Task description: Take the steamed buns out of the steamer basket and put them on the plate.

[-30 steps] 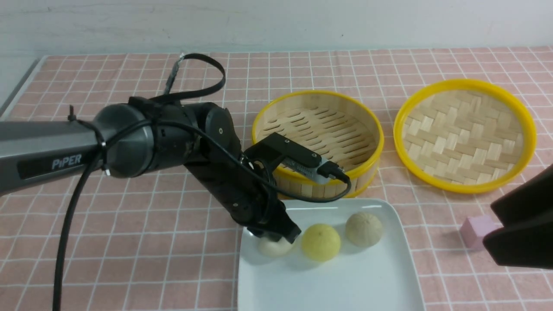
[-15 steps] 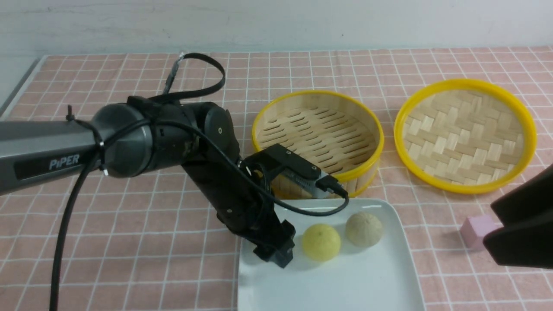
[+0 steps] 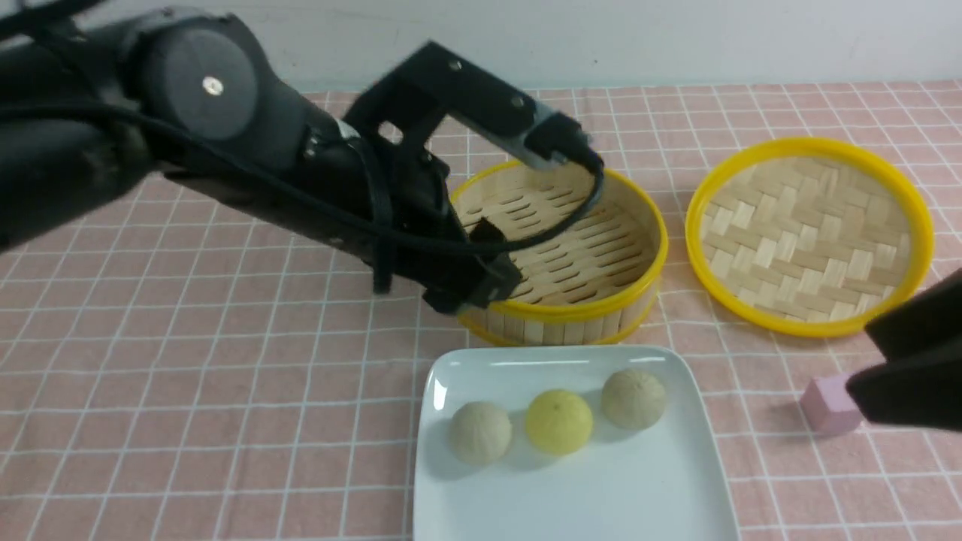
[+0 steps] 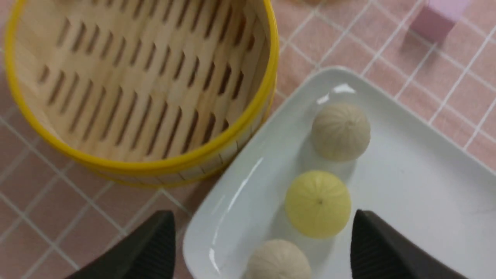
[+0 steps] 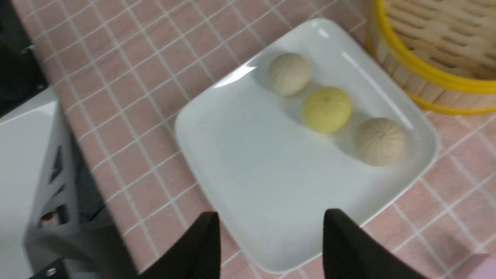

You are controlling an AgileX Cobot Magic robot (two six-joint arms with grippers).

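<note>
Steamed buns (image 3: 558, 421) on plate (image 3: 601, 496), untouched, left jaws spread wide above, right jaws parted, empty

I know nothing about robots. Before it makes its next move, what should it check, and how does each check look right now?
1. All three on the plate: ok. The left beige bun, yellow bun and right beige bun sit in a row.
2. Steamer basket emptied: ok, only bare slats show.
3. Left gripper free: ok, open and holding nothing, raised over the basket's near rim.
4. Right gripper free: ok, open and empty, to the right of the plate.
5. Buns at rest, none rolling: cannot tell from a still picture.
</note>
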